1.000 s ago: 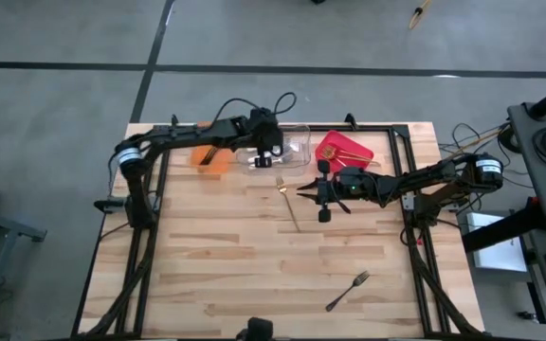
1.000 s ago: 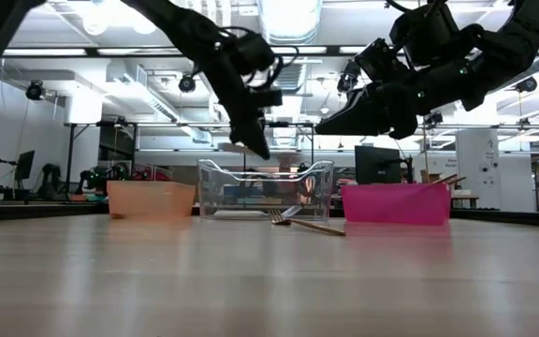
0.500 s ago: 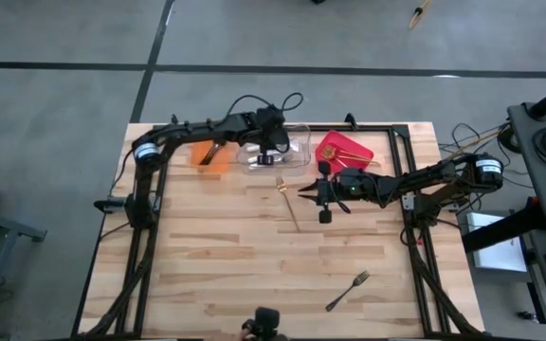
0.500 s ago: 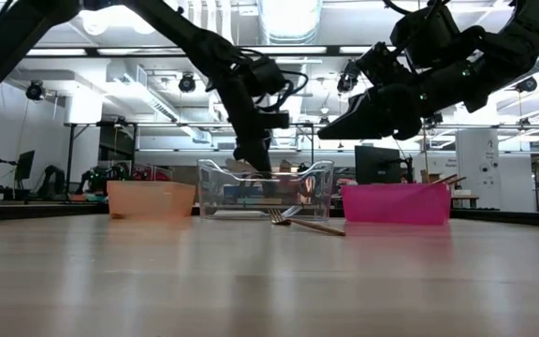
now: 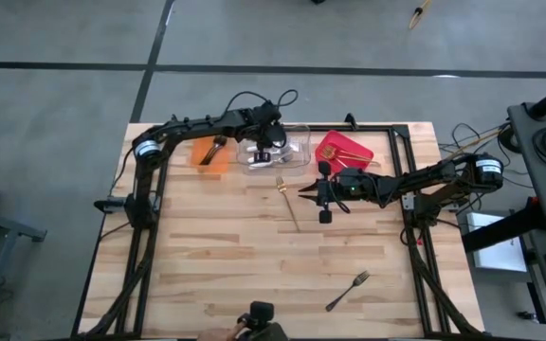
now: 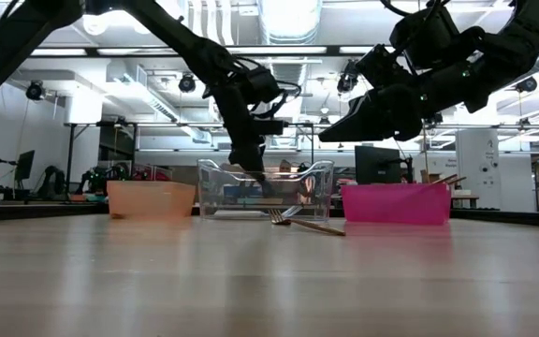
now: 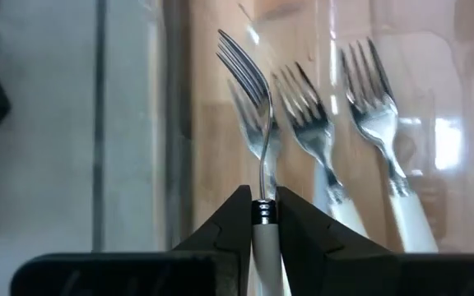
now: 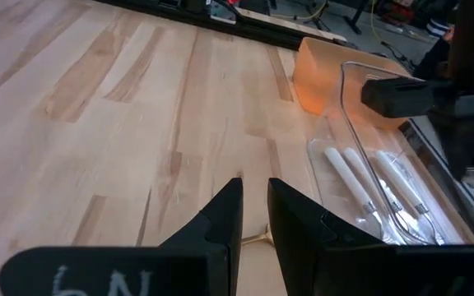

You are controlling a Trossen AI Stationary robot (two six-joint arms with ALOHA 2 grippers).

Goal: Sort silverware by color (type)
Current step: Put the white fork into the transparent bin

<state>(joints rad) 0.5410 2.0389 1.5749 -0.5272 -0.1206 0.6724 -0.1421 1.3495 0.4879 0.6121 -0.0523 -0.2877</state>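
My left gripper (image 5: 264,152) hangs at the clear bin (image 5: 297,153), shut on a silver fork with a white handle (image 7: 257,123). Three more white-handled silver forks (image 7: 327,156) lie on the bin's floor. A gold fork (image 5: 288,203) lies flat on the table in front of the bins. My right gripper (image 5: 301,189) hovers just right of it, above the table. Its fingers stand a narrow gap apart with nothing between them (image 8: 253,201). A dark fork (image 5: 349,289) lies near the front right. Gold pieces lie in the red bin (image 5: 344,149). My left gripper pinches the fork between its two fingers at the black band (image 7: 262,212), where the white handle meets the metal neck. The fingers slant down from the table's left and lie along the fork. Its tines stick out past the fingertips into the bin; whether they touch the floor I cannot tell.
An orange bin (image 5: 211,156) with dark pieces stands left of the clear bin, and the three bins line the far edge. Bare wood fills the middle and front of the table (image 5: 235,265). Black frame rails run along both sides.
My left gripper has sunk with the fork from above the clear bin's rim down between its walls, and the arm has stretched out further toward the bin. The fork has stayed between the fingers. My right gripper has kept still.
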